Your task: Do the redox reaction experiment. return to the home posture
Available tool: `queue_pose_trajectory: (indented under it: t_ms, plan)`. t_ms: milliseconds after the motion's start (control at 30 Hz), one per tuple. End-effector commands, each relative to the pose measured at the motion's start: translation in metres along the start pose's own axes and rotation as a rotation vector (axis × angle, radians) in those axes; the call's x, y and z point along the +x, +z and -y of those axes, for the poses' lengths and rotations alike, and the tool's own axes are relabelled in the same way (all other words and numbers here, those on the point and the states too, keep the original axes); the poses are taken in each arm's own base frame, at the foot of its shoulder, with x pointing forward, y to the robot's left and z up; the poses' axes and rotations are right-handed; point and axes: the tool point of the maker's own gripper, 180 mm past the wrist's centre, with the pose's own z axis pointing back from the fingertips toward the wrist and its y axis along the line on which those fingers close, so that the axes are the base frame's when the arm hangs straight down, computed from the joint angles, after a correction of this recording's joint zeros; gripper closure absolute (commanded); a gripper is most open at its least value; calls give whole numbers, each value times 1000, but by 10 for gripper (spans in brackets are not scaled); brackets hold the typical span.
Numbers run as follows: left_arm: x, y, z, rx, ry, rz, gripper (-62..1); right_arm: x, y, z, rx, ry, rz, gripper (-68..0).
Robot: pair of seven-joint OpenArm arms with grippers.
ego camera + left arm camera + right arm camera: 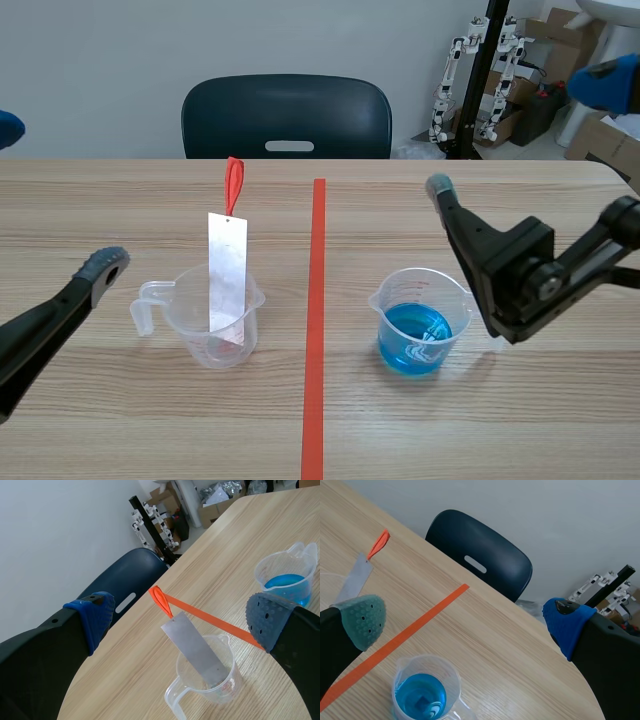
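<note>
1. A clear plastic measuring beaker with a handle stands on the left half of the tabletop. A flat grey metal strip leans inside it, rising well above the rim, with a red-orange loop tag at its top end.
2. A second clear plastic beaker with a spout stands on the right half. It holds blue liquid filling roughly its lower half.
3. Count: two beakers, one metal strip, one chair, two claws.
4. The left claw hangs near the left beaker, at its left. Its fingers are spread wide and hold nothing.
5. The right claw is just right of the blue beaker. Its fingers are also wide apart and empty.
6. The light wood-grain tabletop carries one orange-red tape line running near to far between the beakers.
7. At the far side stands a dark blue chair against a pale grey wall. At far right are cardboard boxes and a black stand with small white robot hands.
</note>
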Motion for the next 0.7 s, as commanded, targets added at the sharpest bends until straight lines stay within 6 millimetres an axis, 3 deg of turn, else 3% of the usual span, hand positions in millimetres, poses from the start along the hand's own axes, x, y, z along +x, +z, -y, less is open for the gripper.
queue_pose_trajectory:
  t_ms: [0, 667]
  plan:
    - [2, 1, 1, 3, 18, 12, -550, 6, 2, -1, 8, 6, 18, -679]
    - [2, 1, 1, 3, 18, 12, -550, -7, 20, -12, 59, 32, -31, -679]
